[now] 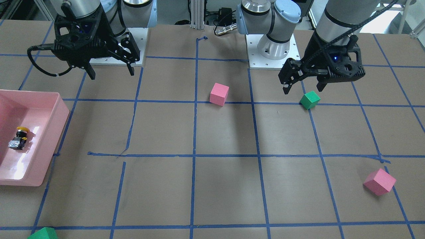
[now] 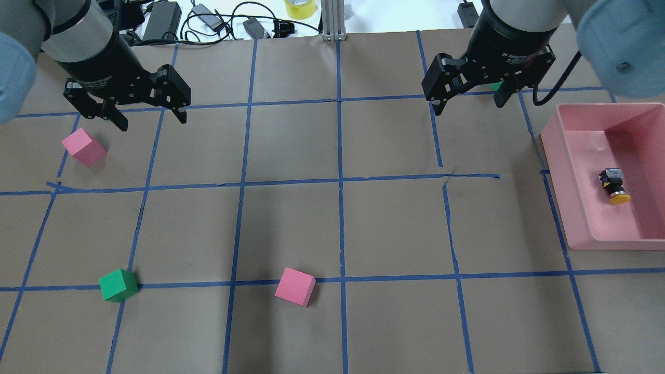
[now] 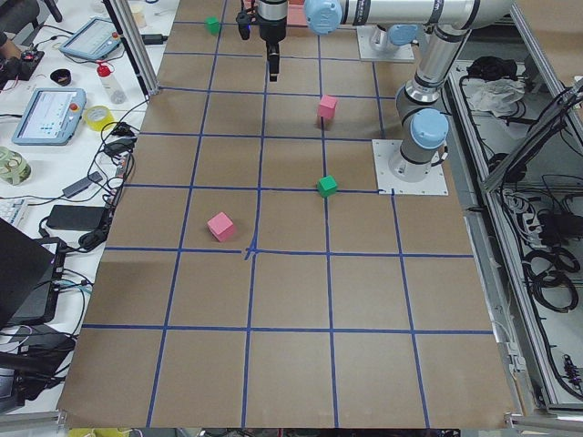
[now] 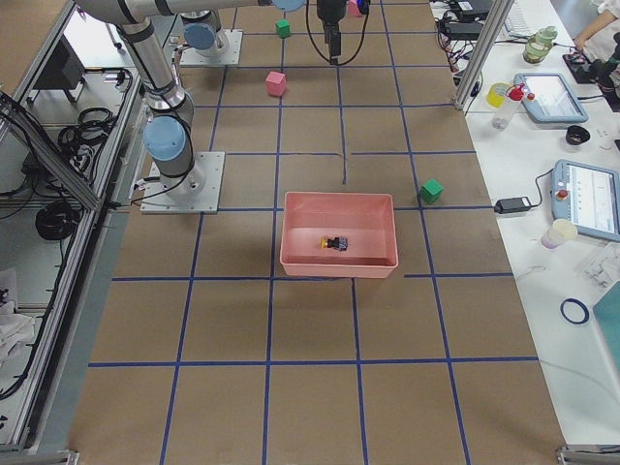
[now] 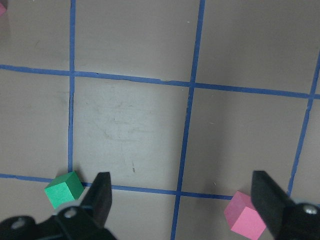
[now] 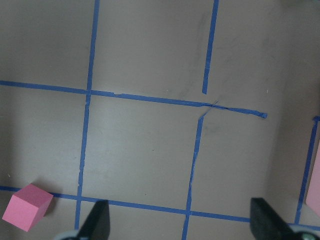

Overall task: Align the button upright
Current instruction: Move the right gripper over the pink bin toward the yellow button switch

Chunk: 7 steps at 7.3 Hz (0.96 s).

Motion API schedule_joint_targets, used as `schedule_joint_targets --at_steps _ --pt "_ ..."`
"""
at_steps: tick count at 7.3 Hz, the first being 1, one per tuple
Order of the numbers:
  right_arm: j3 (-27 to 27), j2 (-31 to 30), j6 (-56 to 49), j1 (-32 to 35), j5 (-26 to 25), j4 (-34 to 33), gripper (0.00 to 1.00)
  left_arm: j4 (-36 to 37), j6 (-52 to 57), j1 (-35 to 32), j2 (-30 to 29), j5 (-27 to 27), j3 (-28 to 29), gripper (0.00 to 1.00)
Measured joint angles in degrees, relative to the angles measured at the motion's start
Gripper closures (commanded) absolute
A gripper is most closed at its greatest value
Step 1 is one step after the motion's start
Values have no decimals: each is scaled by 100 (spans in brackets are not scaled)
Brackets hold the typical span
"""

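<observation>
The button (image 1: 20, 137) lies on its side inside the pink bin (image 1: 54, 139). It has a yellow cap, a black body and a silvery base. It also shows in the overhead view (image 2: 614, 185) and the right side view (image 4: 335, 243). My right gripper (image 2: 467, 106) is open and empty. It hangs above the table, left of the bin (image 2: 571, 182) in the overhead view and far from the button. My left gripper (image 2: 152, 122) is open and empty, above the table's other end. Both wrist views show spread fingers (image 5: 100, 195) (image 6: 97, 222) with nothing between them.
Pink cubes (image 2: 83, 147) (image 2: 295, 286) and a green cube (image 2: 118, 285) sit on the brown taped table. Another green cube (image 2: 496, 85) is partly hidden behind my right gripper. Cables and chargers lie along the far edge.
</observation>
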Motion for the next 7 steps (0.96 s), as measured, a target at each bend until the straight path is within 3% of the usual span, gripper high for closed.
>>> schedule_joint_targets --at_steps 4,7 --pt "62 60 -13 -152 7 -20 0 5 0 -3 4 7 -35 0" --pt "160 171 -1224 -1150 5 5 0 26 0 -3 8 7 -71 0"
